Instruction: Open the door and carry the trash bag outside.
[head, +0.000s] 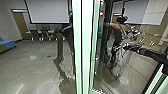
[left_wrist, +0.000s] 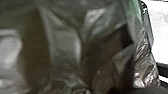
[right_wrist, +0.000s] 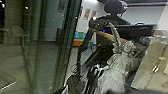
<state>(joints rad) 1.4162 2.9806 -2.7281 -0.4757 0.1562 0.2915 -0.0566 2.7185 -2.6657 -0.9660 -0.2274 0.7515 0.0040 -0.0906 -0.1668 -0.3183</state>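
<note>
Crumpled trash bag (left_wrist: 65, 47) right up close to left wrist camera, dark and shiny, slightly see-through, folds running every way; so near left claw, but can't tell whether pinched by it or just beside it, nor whether claw spread or pressed together. Pale upright door frame (head: 82, 47) close up in head view, down the middle, with glass pane (head: 140, 68) on right side. Right arm (head: 150, 53) reaching in from head view's right edge, right claw (head: 127, 46) near the glass; too blurred, can't tell whether spread, pressed together or pinching anything. Just below right claw in head view, pale crumpled shape, probably bag mirrored in glass, along with robot reflection (head: 121, 26); exact gap to claw unclear. Same kind of mirrored robot in right wrist view, pale crumpled plastic hanging low in front of its body. Left of frame, dark jointed shape (head: 60, 47), too blurred to name. Farther back, chairs (head: 45, 36) near light worktop (head: 51, 32), white screen (head: 48, 11) above, blue-and-green sofa (head: 7, 46) by wall.
</note>
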